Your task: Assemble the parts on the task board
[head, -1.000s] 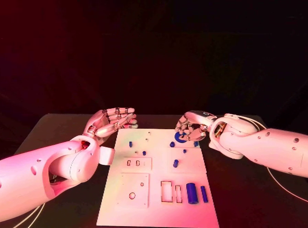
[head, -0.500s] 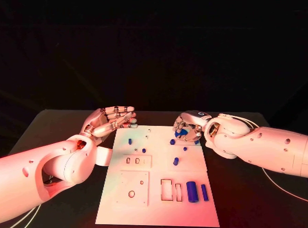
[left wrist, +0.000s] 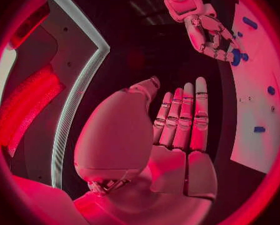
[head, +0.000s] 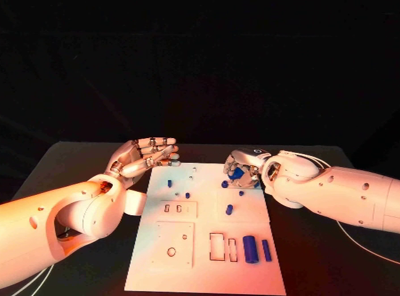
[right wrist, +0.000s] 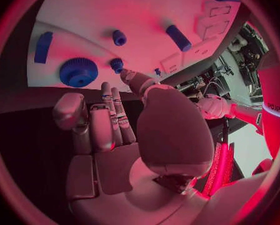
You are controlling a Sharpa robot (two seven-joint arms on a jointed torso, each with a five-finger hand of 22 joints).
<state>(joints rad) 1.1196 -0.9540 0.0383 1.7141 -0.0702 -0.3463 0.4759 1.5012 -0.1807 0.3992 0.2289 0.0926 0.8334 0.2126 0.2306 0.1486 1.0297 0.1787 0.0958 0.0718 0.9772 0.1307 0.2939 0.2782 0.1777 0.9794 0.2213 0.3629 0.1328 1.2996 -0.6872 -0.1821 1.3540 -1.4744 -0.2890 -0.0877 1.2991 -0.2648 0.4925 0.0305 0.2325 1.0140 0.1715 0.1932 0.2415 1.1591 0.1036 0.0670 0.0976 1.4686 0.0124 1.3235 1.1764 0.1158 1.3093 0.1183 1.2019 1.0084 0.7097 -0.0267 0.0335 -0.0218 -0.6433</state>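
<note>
My left hand (head: 147, 157) hung palm-up and released, fingers spread, holding nothing, just beside the far left corner of the task board (head: 200, 271). On the board lay small blue parts (head: 170, 183), with two larger blue cylinders (head: 250, 249) near its right edge toward me.

My right hand (head: 242, 169) hovered over the board's far right corner, above a ridged blue gear (right wrist: 78, 72). In the right wrist view the gear lay flat on the white plate, apart from my fingertips (right wrist: 106, 88), which were loosely extended around nothing.

To do the pickup well, I judged I should lower straight over the gear, set thumb and fingers on opposite ridged sides, and lift level so the neighbouring pegs stayed put.

A red-lit part of my own body carried letters too small for me to read.
</note>
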